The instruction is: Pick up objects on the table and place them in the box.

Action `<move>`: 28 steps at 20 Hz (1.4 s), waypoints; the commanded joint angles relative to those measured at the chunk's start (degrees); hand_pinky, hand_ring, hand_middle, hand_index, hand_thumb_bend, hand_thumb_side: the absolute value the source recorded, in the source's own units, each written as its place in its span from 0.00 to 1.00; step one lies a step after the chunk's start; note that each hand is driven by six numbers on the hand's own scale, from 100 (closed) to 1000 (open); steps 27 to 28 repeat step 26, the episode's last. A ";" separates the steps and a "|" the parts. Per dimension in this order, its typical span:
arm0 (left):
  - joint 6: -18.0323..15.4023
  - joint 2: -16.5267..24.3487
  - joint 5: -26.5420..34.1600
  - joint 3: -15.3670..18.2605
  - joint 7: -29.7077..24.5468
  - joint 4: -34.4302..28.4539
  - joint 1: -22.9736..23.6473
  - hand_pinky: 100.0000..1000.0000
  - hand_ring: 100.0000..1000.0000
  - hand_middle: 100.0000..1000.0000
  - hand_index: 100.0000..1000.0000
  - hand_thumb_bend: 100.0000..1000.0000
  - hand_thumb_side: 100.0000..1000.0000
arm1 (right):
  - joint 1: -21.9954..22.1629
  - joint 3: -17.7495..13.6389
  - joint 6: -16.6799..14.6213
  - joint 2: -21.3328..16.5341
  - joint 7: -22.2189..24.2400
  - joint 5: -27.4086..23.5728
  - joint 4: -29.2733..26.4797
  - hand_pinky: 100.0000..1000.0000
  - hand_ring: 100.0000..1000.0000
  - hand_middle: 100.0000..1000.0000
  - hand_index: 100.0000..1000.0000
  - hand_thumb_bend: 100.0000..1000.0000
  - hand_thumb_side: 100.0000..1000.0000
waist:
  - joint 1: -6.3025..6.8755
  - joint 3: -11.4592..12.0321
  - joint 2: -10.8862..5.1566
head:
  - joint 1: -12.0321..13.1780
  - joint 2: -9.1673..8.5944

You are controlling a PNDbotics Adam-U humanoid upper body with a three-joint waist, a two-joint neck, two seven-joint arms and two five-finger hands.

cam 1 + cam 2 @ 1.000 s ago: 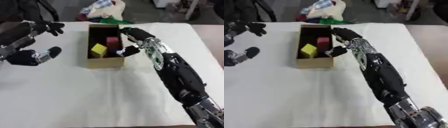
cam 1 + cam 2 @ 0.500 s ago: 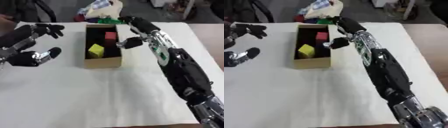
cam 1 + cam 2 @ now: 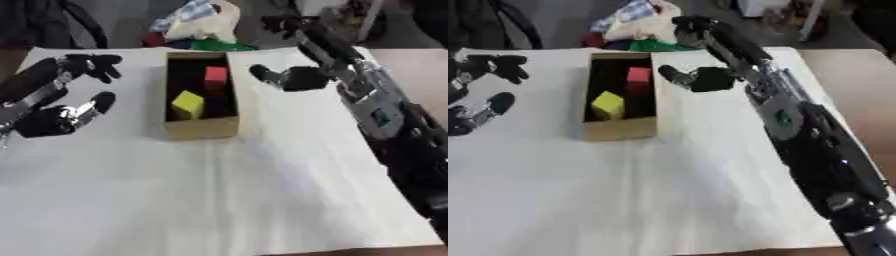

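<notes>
While blur softens both blocks, the box (image 3: 199,127) interior stays dark.

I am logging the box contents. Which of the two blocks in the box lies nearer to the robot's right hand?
The red block. It sits at the far end of the box, closer to the right hand; the yellow block lies nearer the box's front wall.

There are no words, numbers or signs that can be read on anything here. The pictures are too blurry for that.
</notes>
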 commanded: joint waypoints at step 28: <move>0.88 -0.74 3.21 1.37 2.95 -0.24 0.16 0.74 0.67 0.69 0.98 0.04 1.00 | 8.66 5.02 5.49 -3.61 6.34 -22.78 -21.77 0.72 0.81 0.76 0.93 0.25 0.66 | 0.65 -0.43 -0.28 | 1.34 -0.40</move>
